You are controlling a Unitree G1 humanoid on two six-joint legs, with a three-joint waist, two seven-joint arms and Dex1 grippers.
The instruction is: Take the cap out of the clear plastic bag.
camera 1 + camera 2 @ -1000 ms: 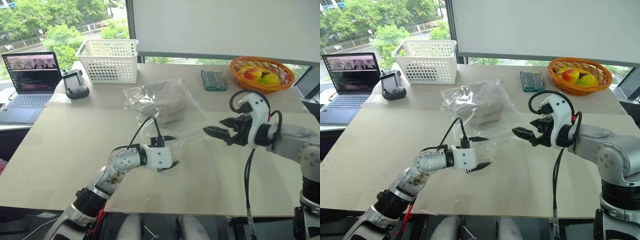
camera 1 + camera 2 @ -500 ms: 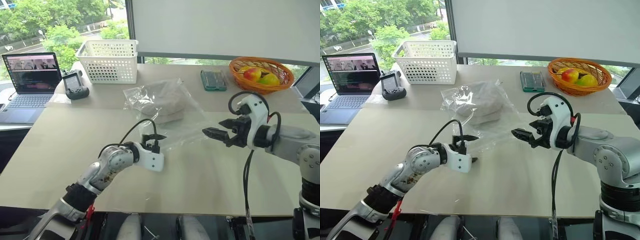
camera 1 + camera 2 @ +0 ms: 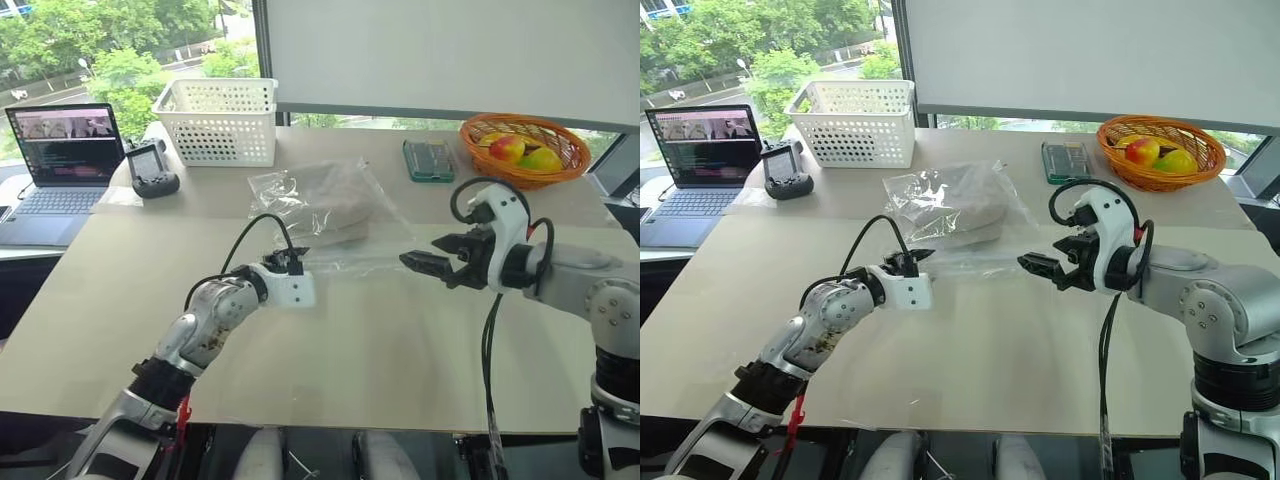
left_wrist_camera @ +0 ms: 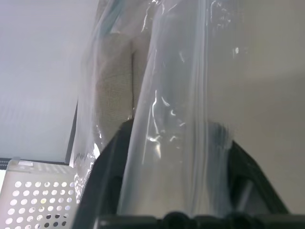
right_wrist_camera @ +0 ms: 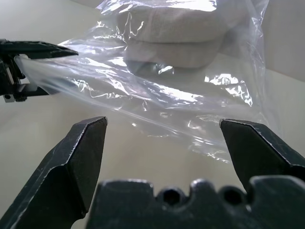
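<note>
The pale beige cap (image 3: 332,196) lies inside the clear plastic bag (image 3: 352,252) in the middle of the table. My left gripper (image 3: 296,259) is at the bag's near left edge, closing on a fold of plastic between its fingers (image 5: 35,49). The left wrist view shows the bag's film (image 4: 176,119) running between the fingers (image 4: 110,164), with the cap (image 4: 114,81) beyond. To the right of the bag's near edge, my right gripper (image 3: 415,262) hovers open and holds nothing. It faces the bag (image 5: 157,100) and the cap (image 5: 186,28).
A white perforated basket (image 3: 217,120) stands at the back left, beside a handheld controller (image 3: 153,170) and an open laptop (image 3: 62,150). A green case (image 3: 428,160) and an orange fruit basket (image 3: 523,145) sit at the back right.
My left gripper moved forward and left to the bag's near edge, rolled over and began closing on the plastic. The right gripper stayed put and open.
</note>
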